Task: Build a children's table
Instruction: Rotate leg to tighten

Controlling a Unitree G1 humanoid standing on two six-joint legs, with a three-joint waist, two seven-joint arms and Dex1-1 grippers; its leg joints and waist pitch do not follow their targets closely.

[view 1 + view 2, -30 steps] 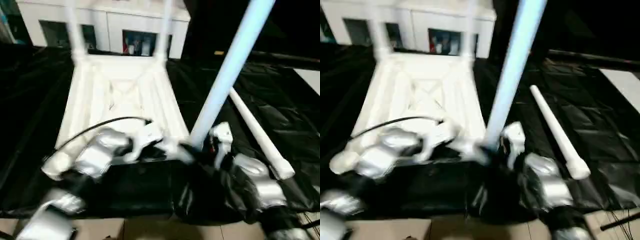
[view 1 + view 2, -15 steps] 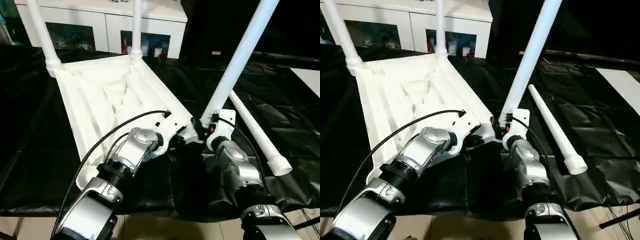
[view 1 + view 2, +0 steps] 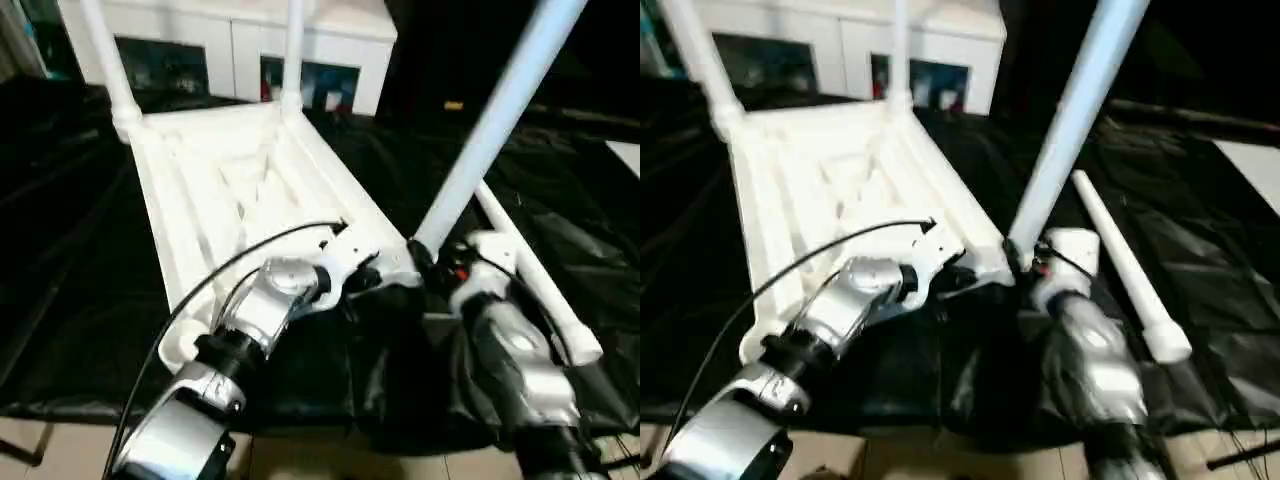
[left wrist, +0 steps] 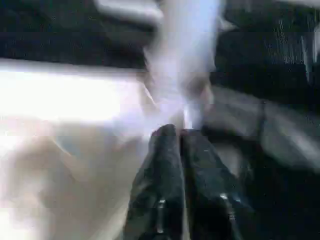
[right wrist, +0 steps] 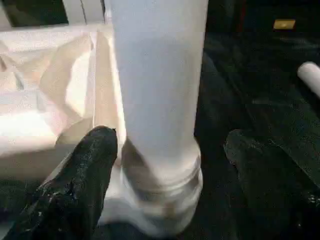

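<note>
The children's table top (image 3: 230, 190) lies upside down on a black sheet, ribbed underside up. Two white legs (image 3: 108, 60) (image 3: 294, 50) stand in its far corner sockets. A third leg (image 3: 490, 130) rises tilted from the near right corner socket (image 5: 155, 210). Another leg (image 3: 540, 290) lies loose on the sheet to the right. My left gripper (image 3: 378, 275) is shut with nothing in it, its tips (image 4: 179, 132) pointing at that socket's side. My right gripper (image 5: 170, 137) is open, its fingers (image 5: 85, 175) standing apart on either side of the third leg's base.
A white cabinet (image 3: 230, 50) with glass doors stands behind the table top. The black sheet (image 3: 70, 250) ends at the near side, where tiled floor shows, and is wrinkled near my right forearm. A black cable (image 3: 230, 270) loops over the table top from my left wrist.
The camera has shifted and the picture has blurred. Both grippers remain at the near right corner beside the standing leg. Table top and legs stand as before.
</note>
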